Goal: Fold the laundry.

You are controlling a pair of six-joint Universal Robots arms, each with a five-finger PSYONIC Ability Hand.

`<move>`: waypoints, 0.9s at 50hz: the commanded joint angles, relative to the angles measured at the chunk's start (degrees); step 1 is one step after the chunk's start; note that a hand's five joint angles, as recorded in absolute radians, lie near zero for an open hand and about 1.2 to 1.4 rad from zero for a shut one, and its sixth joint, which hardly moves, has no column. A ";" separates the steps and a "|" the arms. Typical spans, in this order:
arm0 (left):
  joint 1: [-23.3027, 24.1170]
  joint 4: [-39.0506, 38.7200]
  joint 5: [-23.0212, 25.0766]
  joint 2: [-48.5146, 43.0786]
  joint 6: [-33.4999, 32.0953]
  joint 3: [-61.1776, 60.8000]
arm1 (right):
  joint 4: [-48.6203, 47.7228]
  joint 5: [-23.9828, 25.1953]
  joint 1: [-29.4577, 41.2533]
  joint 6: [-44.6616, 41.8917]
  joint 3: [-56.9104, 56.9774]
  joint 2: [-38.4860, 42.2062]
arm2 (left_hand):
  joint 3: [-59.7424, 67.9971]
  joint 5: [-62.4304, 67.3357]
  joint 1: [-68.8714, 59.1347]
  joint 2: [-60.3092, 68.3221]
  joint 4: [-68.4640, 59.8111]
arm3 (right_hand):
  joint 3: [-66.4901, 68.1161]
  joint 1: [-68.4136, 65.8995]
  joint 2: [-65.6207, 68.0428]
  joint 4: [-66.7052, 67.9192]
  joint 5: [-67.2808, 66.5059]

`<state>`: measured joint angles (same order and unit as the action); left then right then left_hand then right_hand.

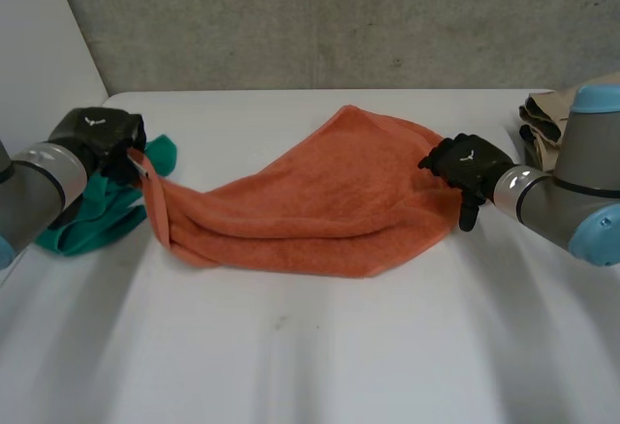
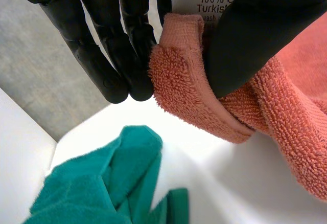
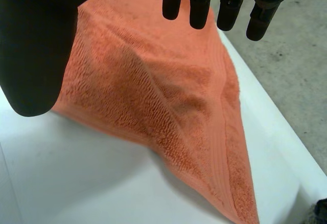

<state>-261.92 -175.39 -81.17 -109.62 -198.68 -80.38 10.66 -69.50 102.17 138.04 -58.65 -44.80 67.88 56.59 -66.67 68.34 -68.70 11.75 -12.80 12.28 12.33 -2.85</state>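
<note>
An orange towel (image 1: pixel 329 201) lies bunched across the middle of the white table (image 1: pixel 339 356). My left hand (image 1: pixel 97 136) holds its left corner lifted off the table. In the left wrist view the thumb (image 2: pixel 255 35) pinches that corner of the towel (image 2: pixel 194 81), with its white label (image 2: pixel 202 4), against the fingers (image 2: pixel 107 60). My right hand (image 1: pixel 467 165) is at the towel's right edge. In the right wrist view its fingers (image 3: pixel 196 4) are straight and spread from the thumb, hovering just above the towel (image 3: pixel 153 96) with nothing held.
A green cloth (image 1: pixel 97 216) lies crumpled on the table below my left hand, also in the left wrist view (image 2: pixel 102 188). A beige cloth (image 1: pixel 542 119) sits at the far right behind my right arm. A grey wall stands behind the table.
</note>
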 commanded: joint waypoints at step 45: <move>8.27 4.79 0.58 6.62 12.44 17.62 | 23.16 1.11 1.01 6.37 5.07 2.37 | 12.12 13.41 -13.33 11.66 -11.30 | 68.25 -67.20 67.72 67.67 -67.15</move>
<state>-253.13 -169.15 -80.48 -101.18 -186.58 -64.77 25.55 -72.42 103.48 147.84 -41.82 -33.89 67.89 56.59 -66.67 68.45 -68.72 67.70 -64.19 67.24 68.27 -56.87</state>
